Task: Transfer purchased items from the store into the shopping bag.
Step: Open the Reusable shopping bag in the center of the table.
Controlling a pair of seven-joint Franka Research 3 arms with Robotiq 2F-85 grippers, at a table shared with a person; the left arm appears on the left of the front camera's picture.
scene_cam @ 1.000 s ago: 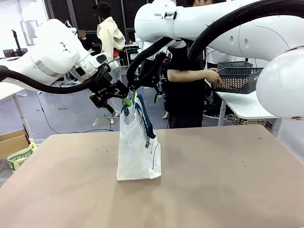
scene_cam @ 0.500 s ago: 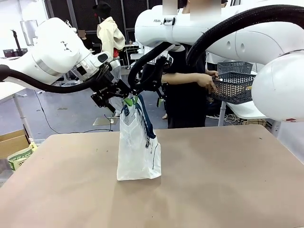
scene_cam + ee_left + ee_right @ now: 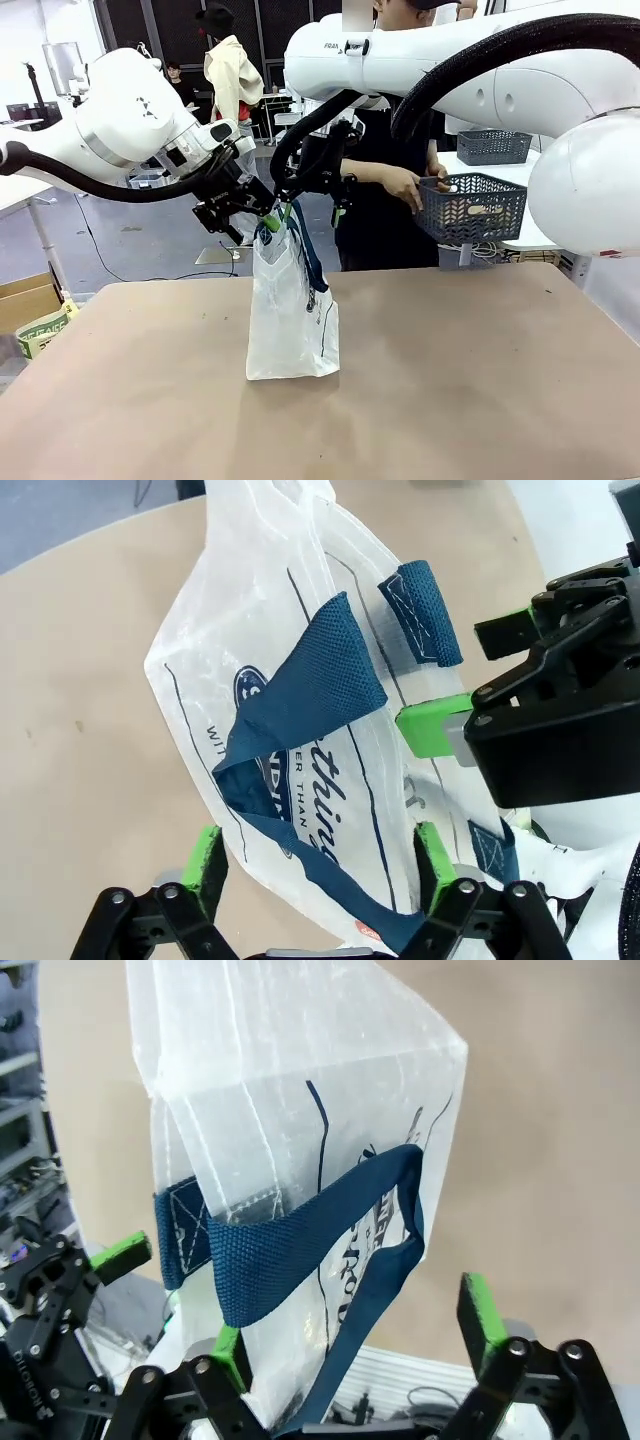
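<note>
Two grippers are sitting at the mouth of the shopping bag (image 3: 290,320), which is standing upright on the tan table (image 3: 480,400). The left gripper (image 3: 318,858) is holding its fingers spread wide, with the bag's rim and a navy strap handle (image 3: 320,680) lying between the green pads. The right gripper (image 3: 355,1330) is doing the same from the opposite side, fingers wide apart around the bag's top. The bag is thin, crinkly, see-through plastic with woven webbing straps (can't tell what's inside). Across the table a person's hand (image 3: 400,185) is gripping a dark mesh basket (image 3: 470,205), pale shapes showing through its holes.
</note>
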